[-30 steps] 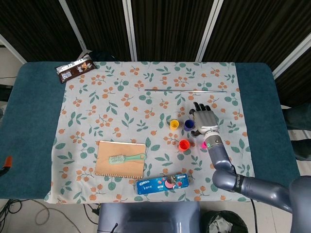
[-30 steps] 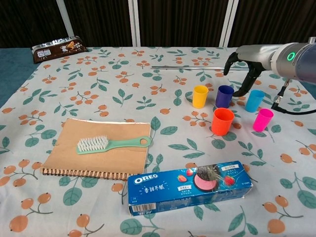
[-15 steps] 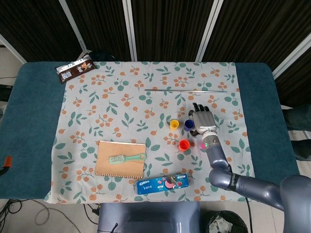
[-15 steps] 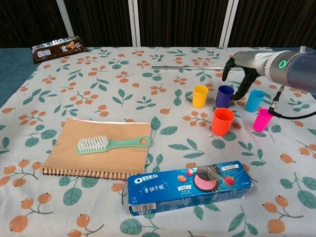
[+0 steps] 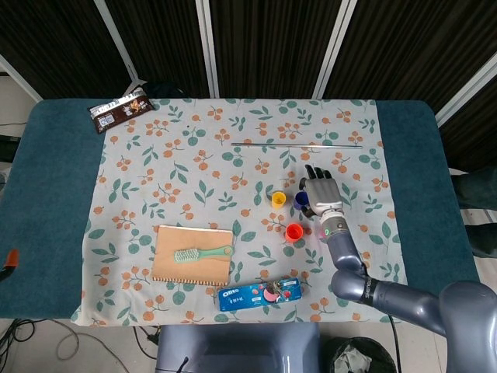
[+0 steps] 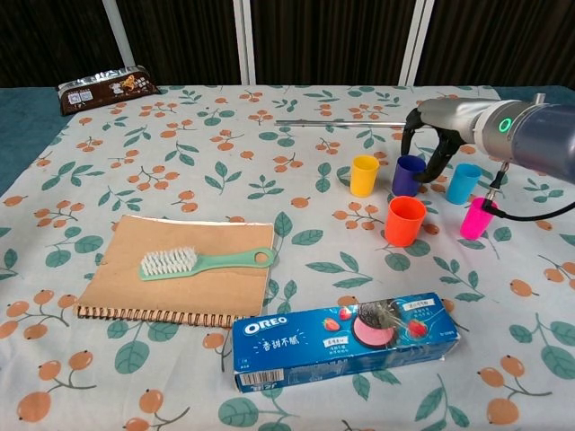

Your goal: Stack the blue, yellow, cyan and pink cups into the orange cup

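Note:
Five cups stand close together right of centre. Yellow cup (image 6: 364, 175) and blue cup (image 6: 407, 177) are side by side, the cyan cup (image 6: 464, 182) is to their right, and the orange cup (image 6: 405, 221) and pink cup (image 6: 477, 218) sit nearer the front. My right hand (image 6: 425, 135) hangs over the blue cup with thumb and fingers (image 6: 439, 160) apart on either side of it; no firm grip shows. In the head view the right hand (image 5: 322, 193) hides the cyan cup, beside the blue cup (image 5: 300, 200) and above the orange cup (image 5: 294, 231). The left hand is not visible.
A tan notebook (image 6: 135, 292) carrying a green brush (image 6: 202, 262) lies front left. An Oreo box (image 6: 346, 337) lies in front of the cups. A thin metal rod (image 6: 341, 121) lies behind them, and a dark snack pack (image 6: 106, 88) at the far left.
My right hand has come slightly lower around the blue cup. The cups have not moved.

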Robot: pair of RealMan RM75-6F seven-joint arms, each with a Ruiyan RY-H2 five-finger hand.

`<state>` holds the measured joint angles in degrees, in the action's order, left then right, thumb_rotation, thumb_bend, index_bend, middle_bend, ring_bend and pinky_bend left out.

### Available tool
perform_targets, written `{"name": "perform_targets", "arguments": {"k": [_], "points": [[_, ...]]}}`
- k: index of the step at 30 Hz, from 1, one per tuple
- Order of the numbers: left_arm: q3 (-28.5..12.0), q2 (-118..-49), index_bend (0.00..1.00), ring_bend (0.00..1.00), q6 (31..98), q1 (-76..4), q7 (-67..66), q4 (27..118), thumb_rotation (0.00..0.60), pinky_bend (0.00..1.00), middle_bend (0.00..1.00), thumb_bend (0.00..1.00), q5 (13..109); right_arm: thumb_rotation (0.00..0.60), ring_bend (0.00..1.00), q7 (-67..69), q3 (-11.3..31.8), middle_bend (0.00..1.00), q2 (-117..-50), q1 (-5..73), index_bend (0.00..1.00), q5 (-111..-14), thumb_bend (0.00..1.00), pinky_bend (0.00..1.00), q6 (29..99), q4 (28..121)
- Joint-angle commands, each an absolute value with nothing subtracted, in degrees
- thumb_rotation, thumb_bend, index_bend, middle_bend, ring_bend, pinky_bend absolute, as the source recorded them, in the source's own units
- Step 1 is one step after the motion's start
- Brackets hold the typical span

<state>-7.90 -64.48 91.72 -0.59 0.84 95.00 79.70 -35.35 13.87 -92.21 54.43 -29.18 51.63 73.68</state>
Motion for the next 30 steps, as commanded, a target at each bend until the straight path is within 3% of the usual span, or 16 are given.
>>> {"name": "perform_targets", "arguments": {"k": [1, 11, 21, 30], "points": [[-7.9, -64.5, 0.13, 0.0, 91.7, -0.6, 0.9, 95.0, 0.6, 0.02, 0.03, 0.33, 79.7, 0.6, 0.08, -35.1, 14.0, 0.0, -92.4, 54.5, 0.38, -29.3, 0.39, 0.12, 51.5, 73.4], [-7.9, -64.4, 0.13, 0.0, 91.7, -0.6, 0.9, 95.1, 0.6, 0.02, 0.03, 0.33, 79.7, 0.6, 0.09, -34.3, 14.3, 0.0, -92.9, 54.5, 0.47, -29.9, 0.4, 0.13, 51.7, 73.0], [-8.0, -64.4, 0.13, 0.0, 91.8, -0.5, 1.0, 95.3, 0.6, 0.03, 0.03, 0.33, 79.6, 0.6, 0.1, -33.9, 15.1, 0.0, -90.9, 54.4, 0.48, -30.9, 0.39, 0.13, 52.6, 75.6], [-7.9, -64.4, 0.13, 0.0, 91.8, -0.5, 1.0, 95.4, 0.6, 0.03, 0.03, 0.33, 79.7, 0.6, 0.1, -39.0, 14.6, 0.0, -81.6, 54.3, 0.48, -30.3, 0.39, 0.14, 55.2, 90.5]]}}
